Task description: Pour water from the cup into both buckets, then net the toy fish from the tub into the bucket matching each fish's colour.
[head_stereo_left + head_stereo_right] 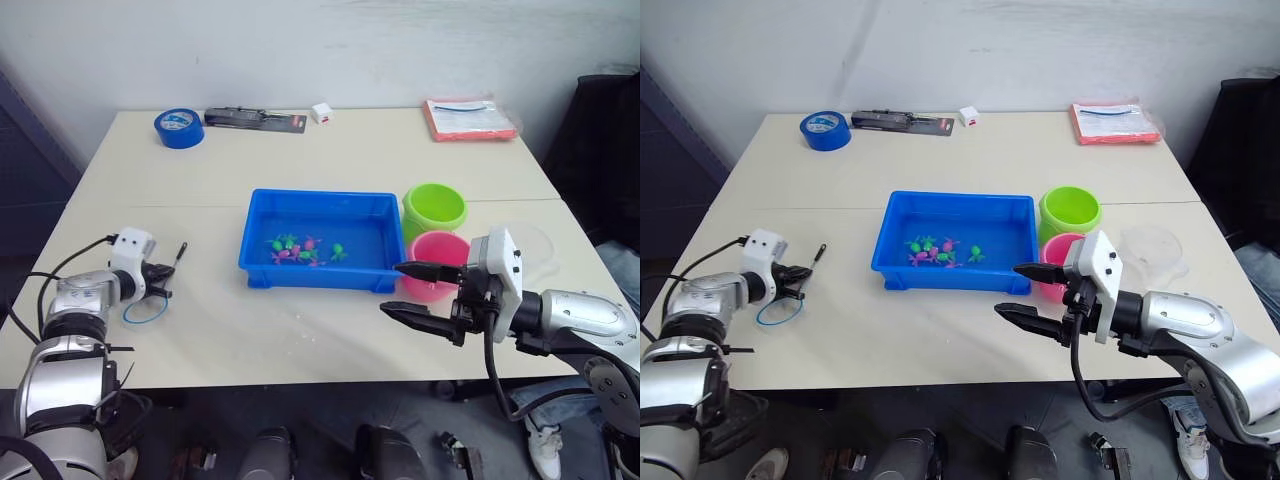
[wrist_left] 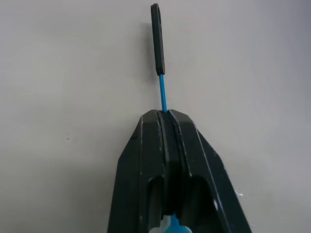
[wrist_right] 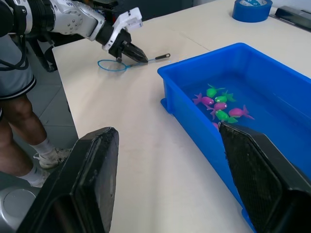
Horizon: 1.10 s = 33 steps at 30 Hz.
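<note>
A: What is the left gripper point(image 1: 160, 277) doing?

B: It's clamped on the net point(image 1: 147, 308), low on the thin handle; the ring lies flat on the tabletop point(image 1: 330, 150), well left of the tub point(image 1: 320, 239).

A: And the right gripper point(image 1: 418, 292)?

B: Spread wide, holding nothing, hovering in front of the pink bucket point(image 1: 436, 262), with the green bucket point(image 1: 435, 208) just behind. The cup point(image 1: 1154, 248) sits to the right of them.

A: So which step?

B: Netting, I'd judge. Next, lift the net and carry it right, over the toy fish point(image 1: 303, 247) in the tub.
</note>
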### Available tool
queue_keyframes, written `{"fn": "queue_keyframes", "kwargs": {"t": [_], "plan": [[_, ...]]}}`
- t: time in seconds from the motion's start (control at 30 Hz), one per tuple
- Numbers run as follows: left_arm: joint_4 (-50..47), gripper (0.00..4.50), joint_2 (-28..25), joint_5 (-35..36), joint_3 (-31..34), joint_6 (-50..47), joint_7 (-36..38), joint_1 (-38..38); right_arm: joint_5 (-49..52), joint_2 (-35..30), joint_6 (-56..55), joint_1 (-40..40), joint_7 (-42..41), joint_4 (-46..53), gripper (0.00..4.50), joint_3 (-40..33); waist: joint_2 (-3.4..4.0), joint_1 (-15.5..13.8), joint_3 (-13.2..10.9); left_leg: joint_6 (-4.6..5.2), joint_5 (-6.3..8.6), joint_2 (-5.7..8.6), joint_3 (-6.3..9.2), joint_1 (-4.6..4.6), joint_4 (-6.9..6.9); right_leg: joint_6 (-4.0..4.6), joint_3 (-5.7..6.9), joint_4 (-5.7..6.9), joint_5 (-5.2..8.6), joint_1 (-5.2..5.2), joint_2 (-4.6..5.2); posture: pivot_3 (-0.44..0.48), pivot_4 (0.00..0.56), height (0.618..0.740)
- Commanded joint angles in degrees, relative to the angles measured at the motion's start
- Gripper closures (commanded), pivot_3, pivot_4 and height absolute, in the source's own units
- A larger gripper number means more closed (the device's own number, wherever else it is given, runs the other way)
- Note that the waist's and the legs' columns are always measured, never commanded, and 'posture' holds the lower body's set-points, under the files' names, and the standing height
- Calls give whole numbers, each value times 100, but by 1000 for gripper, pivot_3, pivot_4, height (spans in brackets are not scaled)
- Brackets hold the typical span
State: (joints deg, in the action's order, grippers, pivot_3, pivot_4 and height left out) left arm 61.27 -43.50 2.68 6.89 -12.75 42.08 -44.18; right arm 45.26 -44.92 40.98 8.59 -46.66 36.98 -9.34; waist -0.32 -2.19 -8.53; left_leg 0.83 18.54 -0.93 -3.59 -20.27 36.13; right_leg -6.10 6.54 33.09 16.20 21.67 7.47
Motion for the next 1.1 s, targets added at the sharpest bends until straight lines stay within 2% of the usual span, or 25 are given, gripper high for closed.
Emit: {"fn": "queue_keyframes", "kwargs": {"t": [0.03,0.23,0.37,0.67,1.1], "plan": [[-1487,4444,-279,434,33,-319,1005,-65,70,35,-211,111,-77,60,0,-61,1,-4,0,0,0,1,2,-1,1,0,2,0,0,-1,1,0,150,737],[-4486,4444,-371,1282,-455,-1801,2372,-13,1,79,-216,366,-66,-187,0,79,13,4,-1,3,2,7,5,1,3,0,-11,-8,0,-10,12,0,150,737],[-5299,4444,-236,1418,-1013,-1968,2921,-298,-78,43,-116,565,45,-376,0,150,25,72,-4,3,-1,6,2,0,2,0,-13,-9,0,-10,1,0,150,737],[-5804,4444,406,1318,-2091,-1393,3760,-576,1,-46,358,727,314,-396,0,154,34,78,-4,8,-9,0,-10,1,9,0,-25,-9,0,-9,-51,0,150,737],[-5179,4444,1305,1068,-2754,-490,4311,-996,248,56,703,835,328,-2,0,514,39,67,-3,20,-7,1,-6,-6,24,0,-32,-11,0,-10,-50,0,150,737]]}}
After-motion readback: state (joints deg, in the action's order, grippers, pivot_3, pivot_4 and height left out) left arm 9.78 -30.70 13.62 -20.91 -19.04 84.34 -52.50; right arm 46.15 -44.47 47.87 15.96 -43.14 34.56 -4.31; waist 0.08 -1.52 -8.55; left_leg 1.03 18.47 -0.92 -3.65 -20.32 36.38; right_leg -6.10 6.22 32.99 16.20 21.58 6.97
